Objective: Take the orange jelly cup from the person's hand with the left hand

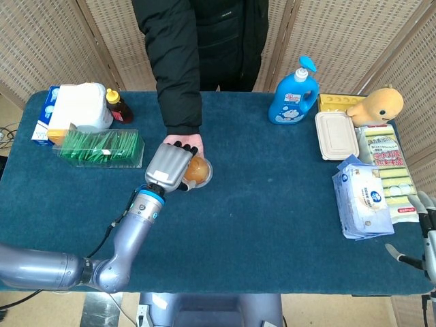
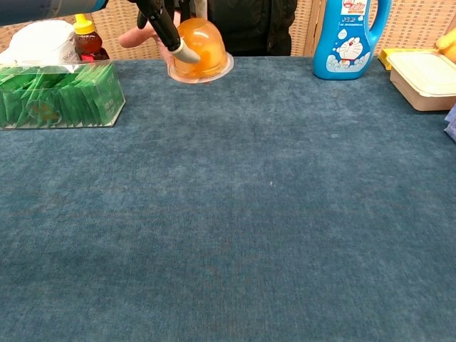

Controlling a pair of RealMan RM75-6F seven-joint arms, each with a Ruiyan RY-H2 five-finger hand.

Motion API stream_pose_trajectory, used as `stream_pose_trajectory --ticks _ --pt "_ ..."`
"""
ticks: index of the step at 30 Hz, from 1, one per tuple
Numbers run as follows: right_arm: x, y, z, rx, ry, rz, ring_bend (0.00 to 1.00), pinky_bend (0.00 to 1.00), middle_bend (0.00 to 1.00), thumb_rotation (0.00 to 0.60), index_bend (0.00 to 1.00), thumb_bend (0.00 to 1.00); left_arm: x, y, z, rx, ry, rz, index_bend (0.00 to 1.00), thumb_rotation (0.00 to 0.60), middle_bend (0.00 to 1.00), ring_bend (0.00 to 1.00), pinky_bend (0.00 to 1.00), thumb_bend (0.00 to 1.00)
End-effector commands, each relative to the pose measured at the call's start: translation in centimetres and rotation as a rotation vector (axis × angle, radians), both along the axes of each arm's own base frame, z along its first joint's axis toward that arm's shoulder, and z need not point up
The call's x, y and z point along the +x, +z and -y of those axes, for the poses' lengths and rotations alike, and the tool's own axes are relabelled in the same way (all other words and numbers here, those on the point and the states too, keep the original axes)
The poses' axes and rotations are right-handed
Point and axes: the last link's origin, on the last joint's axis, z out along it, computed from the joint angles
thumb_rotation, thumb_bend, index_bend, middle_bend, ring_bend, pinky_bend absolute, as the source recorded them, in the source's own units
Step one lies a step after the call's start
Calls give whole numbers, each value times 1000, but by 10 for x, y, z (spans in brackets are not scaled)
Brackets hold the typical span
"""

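On the far left of the blue cloth-covered counter (image 1: 259, 204) stand a white tub with a blue box (image 1: 73, 109), a small amber sauce bottle with a yellow cap (image 1: 117, 106) and a clear case of green packets (image 1: 101, 147); all lie well apart from the handover and should not hinder it. Just right of them the silver left hand (image 1: 170, 167) has its fingers curled over the orange jelly cup with its clear domed shell (image 2: 201, 48), and in the chest view a pale fingertip (image 2: 187, 51) presses the cup's side. The cup rests rim-down on the person's bare hand (image 1: 191, 146) well above the counter, so the grasp looks made but the transfer not yet done; whether the person has let go cannot be told. The next move likely calls for a firm hold and a gentle draw toward the robot, clear of the person's fingers, since the smooth dome could slip. Further right are a blue cartoon-print pump bottle (image 1: 294, 92), a beige lidded box (image 1: 336, 135), a yellow plush toy (image 1: 378, 103) and wipe packs (image 1: 364, 199). The right hand (image 1: 426, 235) shows only at the edge, with its fingers spread.
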Motion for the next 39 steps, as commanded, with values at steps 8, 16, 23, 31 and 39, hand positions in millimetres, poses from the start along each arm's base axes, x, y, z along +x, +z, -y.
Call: stream_pose_trajectory --ticks 8,16,23,31,39 --pt "0 1 -1 -4 1 2 0 0 13 600 87 130 3 -3 2 46 -26 3 594 600 567 493 628 254" --pt "0 2 -1 -7 1 4 0 0 13 600 87 130 15 18 13 75 -85 52 593 600 568 493 628 256" --pt "1 2 -1 -6 4 3 0 0 14 600 87 131 23 45 32 103 -145 71 594 600 568 493 628 256" --pt "2 1 -2 -4 6 3 0 0 13 600 87 130 -21 70 51 120 -118 54 594 600 568 493 628 257" --pt "3 -5 -2 15 6 -14 0 0 13 600 87 131 -99 54 50 52 -3 55 594 600 567 493 628 256"
